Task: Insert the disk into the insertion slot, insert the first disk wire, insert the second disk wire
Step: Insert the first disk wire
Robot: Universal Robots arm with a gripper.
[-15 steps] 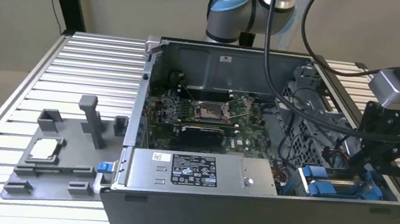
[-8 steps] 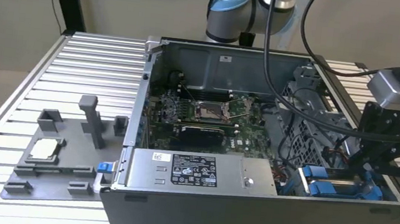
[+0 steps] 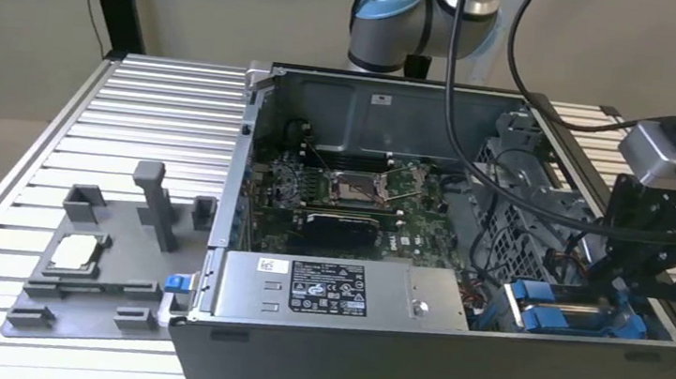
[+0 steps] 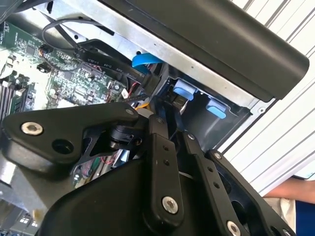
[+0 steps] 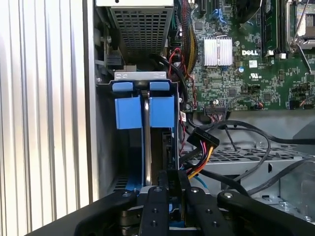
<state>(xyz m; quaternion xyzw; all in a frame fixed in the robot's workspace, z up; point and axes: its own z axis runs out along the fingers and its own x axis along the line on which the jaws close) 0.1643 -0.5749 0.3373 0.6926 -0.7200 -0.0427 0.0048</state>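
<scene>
Disk [image 5: 146, 142] stands edge-on in its blue caddy within the insertion slot [image 3: 566, 313] at the computer case's [image 3: 420, 368] near corner, exterior view's right; end effector [image 5: 173, 179] hangs close over it, fingers [image 5: 165, 189] drawn together, probably holding a disk wire's plug at the disk's end.

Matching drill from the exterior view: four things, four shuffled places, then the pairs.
1 grey power-supply box with black label
2 square silver processor socket
3 blue plastic drive-bay guides
4 grey moulded fixture tray

a on the slatted metal table, outside the dark case
b middle of the green motherboard
c case corner at the exterior view's right
d along the case's nearest wall

Pairs: 1-d, 2-b, 3-c, 4-a
</scene>
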